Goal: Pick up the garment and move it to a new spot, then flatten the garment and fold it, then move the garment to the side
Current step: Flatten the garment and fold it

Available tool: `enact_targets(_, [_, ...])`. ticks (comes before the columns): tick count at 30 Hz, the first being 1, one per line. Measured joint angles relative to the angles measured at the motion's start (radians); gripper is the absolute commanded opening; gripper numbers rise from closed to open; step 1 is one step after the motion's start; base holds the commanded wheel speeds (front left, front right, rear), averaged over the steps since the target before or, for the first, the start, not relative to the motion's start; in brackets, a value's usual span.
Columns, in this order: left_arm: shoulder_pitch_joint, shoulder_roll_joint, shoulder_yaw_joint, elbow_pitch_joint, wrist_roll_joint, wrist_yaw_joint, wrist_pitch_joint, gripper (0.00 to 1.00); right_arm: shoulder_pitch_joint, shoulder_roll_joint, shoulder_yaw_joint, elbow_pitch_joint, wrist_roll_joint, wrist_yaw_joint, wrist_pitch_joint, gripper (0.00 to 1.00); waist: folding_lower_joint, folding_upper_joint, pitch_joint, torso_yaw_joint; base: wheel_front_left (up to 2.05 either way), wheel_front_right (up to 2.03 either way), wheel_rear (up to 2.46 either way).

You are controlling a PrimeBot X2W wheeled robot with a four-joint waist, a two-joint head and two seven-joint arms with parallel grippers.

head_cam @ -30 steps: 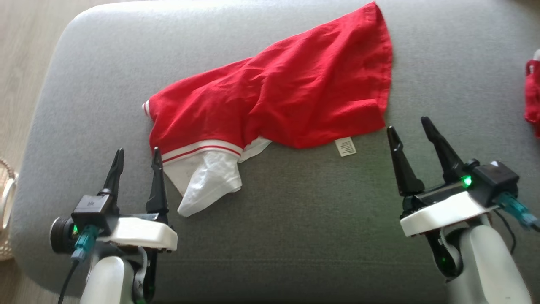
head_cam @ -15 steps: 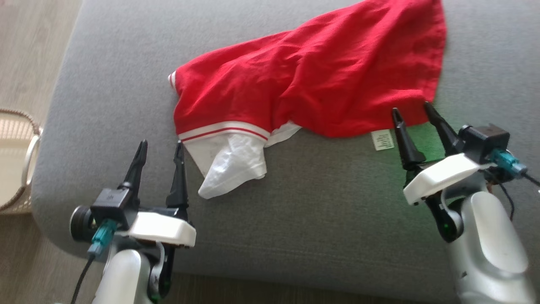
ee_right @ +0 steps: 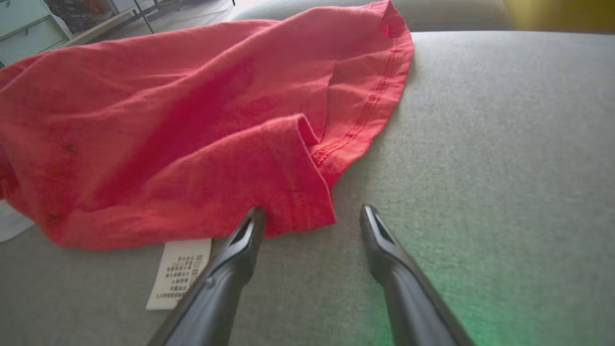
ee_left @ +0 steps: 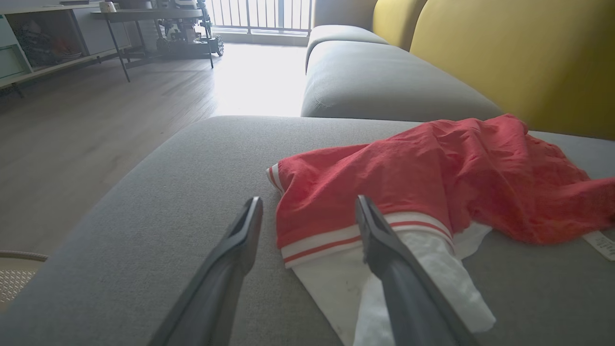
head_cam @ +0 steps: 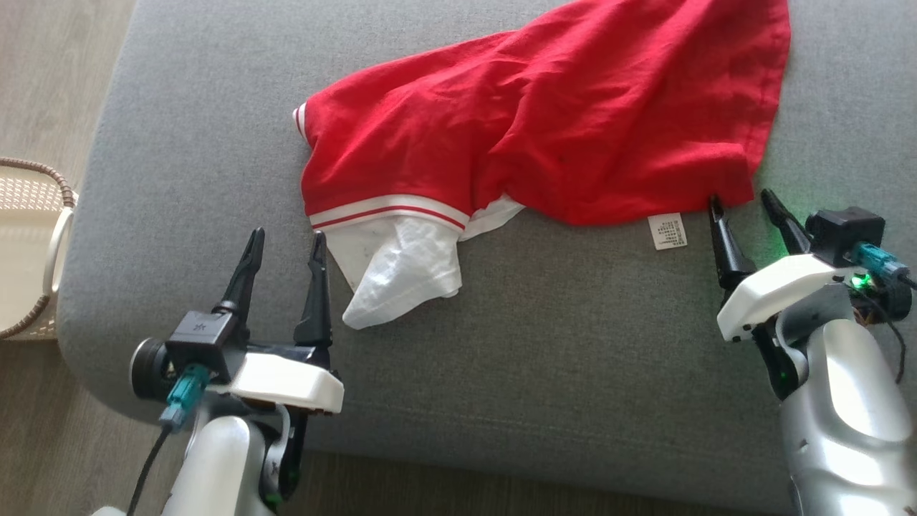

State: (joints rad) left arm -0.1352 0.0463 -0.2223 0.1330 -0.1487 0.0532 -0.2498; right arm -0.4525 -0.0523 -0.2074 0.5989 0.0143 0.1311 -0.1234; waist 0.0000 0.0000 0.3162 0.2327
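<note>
Left gripper point(head_cam: 288, 232): jaws spread, empty, at the white-banded end of the garment point(head_cam: 544, 122). Right gripper point(head_cam: 740, 196): jaws spread, empty, tips at the red hem corner; contact unclear. Garment lies rumpled on the grey sofa cushion point(head_cam: 573, 358), running from the left gripper's 12 o'clock toward 2. White label point(head_cam: 667, 231) at the right gripper's 9 o'clock. Wicker basket point(head_cam: 29, 251) at the left gripper's 9 o'clock, on the floor.

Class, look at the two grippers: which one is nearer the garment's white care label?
The right gripper: its open fingers point at the garment's red hem corner, just beside the care label. The left gripper stands by the white sleeve instead.
</note>
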Motion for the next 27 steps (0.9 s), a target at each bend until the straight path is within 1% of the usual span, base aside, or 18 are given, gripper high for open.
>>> enact_targets(7, [-0.021, 0.0, -0.017, 0.001, -0.005, 0.001, 0.0, 1.0, -0.04, 0.0, -0.001, 0.045, 0.005, 0.0, -0.014, 1.0, 0.0, 0.0, 0.014, -0.003, 0.0, 0.0, 0.0])
enact_targets(9, [-0.021, -0.001, -0.019, 0.002, -0.005, 0.001, 0.0, 1.0, -0.05, -0.002, 0.012, 0.058, 0.025, 0.0, -0.015, 1.0, 0.0, 0.0, 0.016, -0.003, 0.0, 0.0, 0.0])
enact_targets(10, [-0.021, -0.001, -0.019, 0.002, -0.005, 0.001, 0.0, 1.0, -0.054, -0.003, 0.019, 0.063, 0.038, 0.0, -0.015, 0.76, 0.0, 0.0, 0.015, -0.003, 0.0, 0.0, 0.0])
enact_targets(11, [-0.021, -0.001, -0.019, 0.003, -0.005, 0.001, 0.0, 1.0, -0.057, -0.002, 0.025, 0.068, 0.044, 0.0, -0.015, 0.25, 0.0, 0.0, 0.015, -0.003, 0.0, 0.0, 0.0])
enact_targets(12, [-0.021, -0.001, -0.018, 0.005, -0.005, 0.001, 0.0, 1.0, -0.059, -0.003, 0.03, 0.073, 0.046, 0.0, -0.015, 0.0, 0.0, 0.0, 0.014, -0.004, 0.0, 0.0, 0.0])
enact_targets(17, [-0.021, -0.002, -0.013, 0.016, -0.005, 0.001, 0.0, 1.0, -0.059, -0.003, 0.049, 0.086, 0.051, 0.0, -0.015, 0.0, 0.0, 0.0, 0.003, -0.012, 0.0, 0.0, 0.0])
enact_targets(21, [-0.021, -0.002, 0.01, 0.02, -0.005, 0.001, 0.0, 1.0, -0.057, -0.003, 0.048, 0.082, 0.05, 0.0, -0.026, 0.0, 0.0, 0.0, -0.018, -0.03, 0.0, 0.0, 0.0])
enact_targets(27, [-0.012, -0.002, 0.021, 0.022, -0.003, 0.0, 0.0, 1.0, -0.034, -0.003, 0.019, 0.013, 0.05, 0.0, -0.026, 0.0, 0.0, 0.0, -0.056, -0.085, 0.0, 0.0, 0.0])
